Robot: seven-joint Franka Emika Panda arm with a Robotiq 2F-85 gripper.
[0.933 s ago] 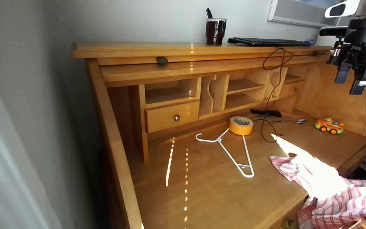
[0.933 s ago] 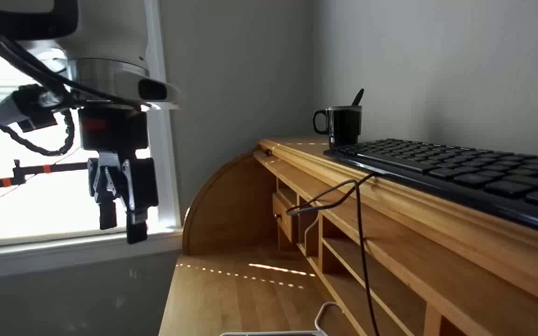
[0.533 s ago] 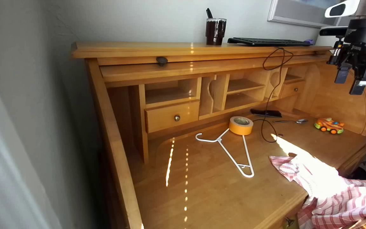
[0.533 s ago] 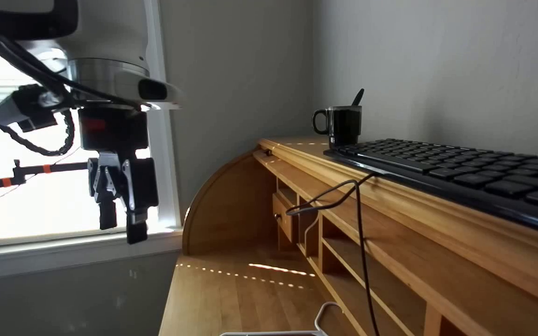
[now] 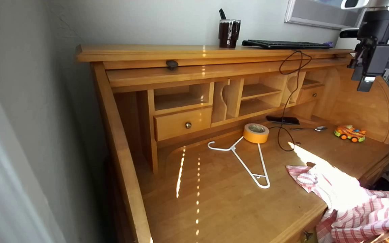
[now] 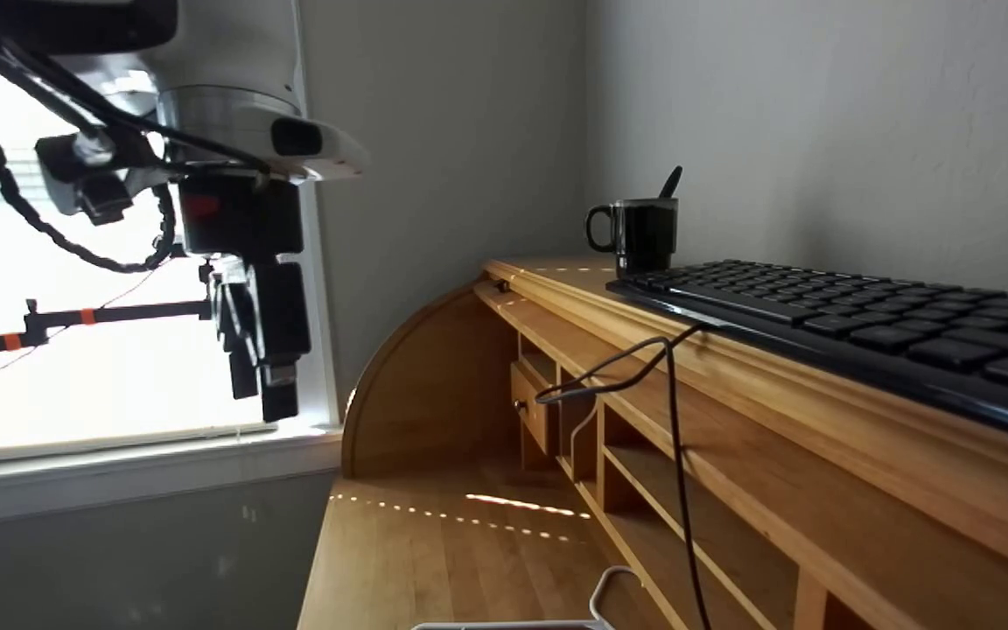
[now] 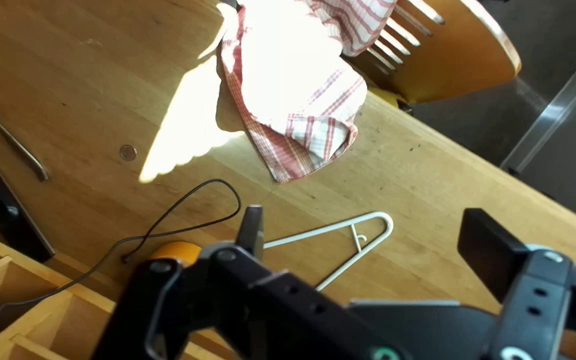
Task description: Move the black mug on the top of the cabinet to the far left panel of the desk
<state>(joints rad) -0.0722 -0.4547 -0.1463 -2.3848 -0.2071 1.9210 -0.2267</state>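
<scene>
One gripper (image 7: 365, 232) gaping wide, empty. In exterior view, cabinet (image 5: 181, 54) holding one black mug (image 5: 229, 33), one keyboard (image 5: 287, 44) at mug's three o'clock.

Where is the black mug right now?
In an exterior view, the black mug stands upright on top of the cabinet, just left of the keyboard in the picture.

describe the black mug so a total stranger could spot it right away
Find the honey-coloured wooden desk and look up to its long flat cabinet top. The black mug stands upright there, beside one end of the black keyboard. Unlike that flat neighbour, it is a glossy cylinder with a side handle and a dark stick poking out.
</scene>
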